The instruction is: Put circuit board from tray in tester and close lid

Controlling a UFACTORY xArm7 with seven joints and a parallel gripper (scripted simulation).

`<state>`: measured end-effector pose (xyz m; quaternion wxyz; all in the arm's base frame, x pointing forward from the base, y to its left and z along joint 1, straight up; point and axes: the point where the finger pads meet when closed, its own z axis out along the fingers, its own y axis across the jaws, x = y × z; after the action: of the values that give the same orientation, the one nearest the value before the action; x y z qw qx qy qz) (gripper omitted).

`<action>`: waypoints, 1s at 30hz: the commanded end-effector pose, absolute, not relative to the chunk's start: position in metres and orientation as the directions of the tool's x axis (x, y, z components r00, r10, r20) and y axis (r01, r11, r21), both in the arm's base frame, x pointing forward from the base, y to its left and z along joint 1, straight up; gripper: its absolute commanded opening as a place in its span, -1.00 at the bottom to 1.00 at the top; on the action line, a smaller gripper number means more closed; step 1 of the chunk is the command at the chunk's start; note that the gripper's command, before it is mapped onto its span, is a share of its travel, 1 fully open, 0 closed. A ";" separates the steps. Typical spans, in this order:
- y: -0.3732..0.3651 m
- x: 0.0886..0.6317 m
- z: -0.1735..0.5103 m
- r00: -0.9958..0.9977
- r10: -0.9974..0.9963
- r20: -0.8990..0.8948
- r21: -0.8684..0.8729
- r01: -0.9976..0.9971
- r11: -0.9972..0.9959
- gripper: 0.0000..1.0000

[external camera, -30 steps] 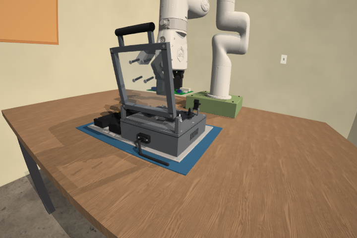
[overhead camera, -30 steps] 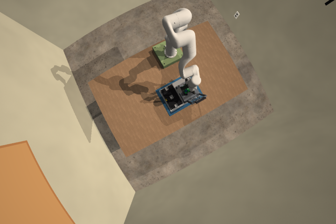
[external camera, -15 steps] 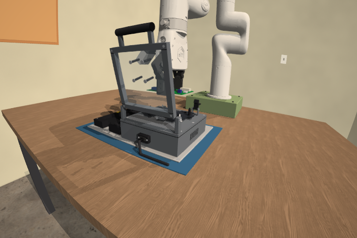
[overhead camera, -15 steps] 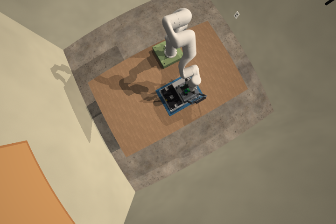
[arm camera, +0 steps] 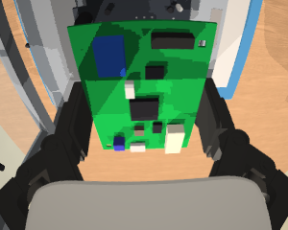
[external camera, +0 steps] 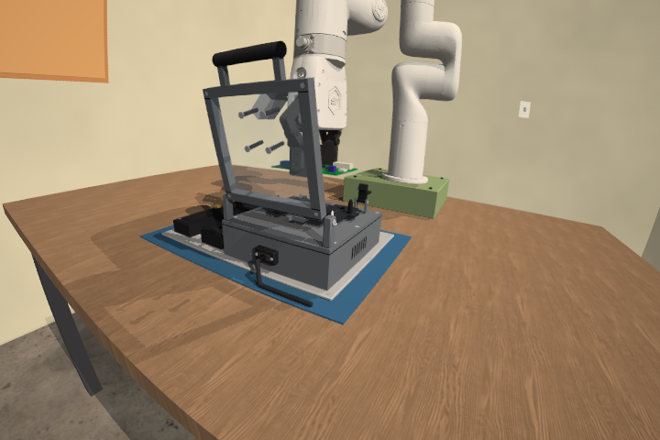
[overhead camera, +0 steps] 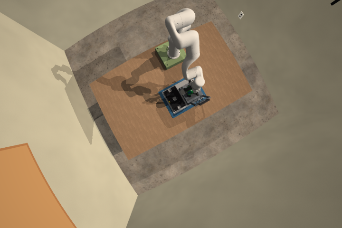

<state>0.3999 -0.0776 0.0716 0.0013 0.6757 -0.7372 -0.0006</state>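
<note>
My gripper [arm camera: 143,94] [external camera: 313,159] is shut on the green circuit board [arm camera: 106,96] [external camera: 347,170] [overhead camera: 189,92], one finger at each long edge. The board is face up and roughly level, held in the air above the tester [external camera: 279,259]. Its white connector [arm camera: 175,139] [external camera: 342,165] is at the near end in the wrist view. The lid [external camera: 313,150] [overhead camera: 201,100] stands open with its black handle [external camera: 249,52] at the top. The latch hook [external camera: 362,192] and a black post [external camera: 350,207] show beyond the lid in the exterior view. The board hides much of the pin plate in the wrist view.
The black tray [external camera: 185,226] is beside the tester, on the same pale base over a blue mat [external camera: 359,303]. A black cable [external camera: 284,295] runs from the tester's hinge side. The arm's green base block [external camera: 393,197] is behind. The open lid is close beside the gripper.
</note>
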 end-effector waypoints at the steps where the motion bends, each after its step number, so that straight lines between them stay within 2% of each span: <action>1: -0.078 0.401 0.071 -0.087 -0.996 0.001 -0.001 -0.996 0.087 0.58; 30: -0.077 0.402 0.032 -0.087 -0.996 0.001 -0.001 -0.996 0.087 0.58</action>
<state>0.3997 -0.0772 0.0387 0.0016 0.6756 -0.7372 -0.0004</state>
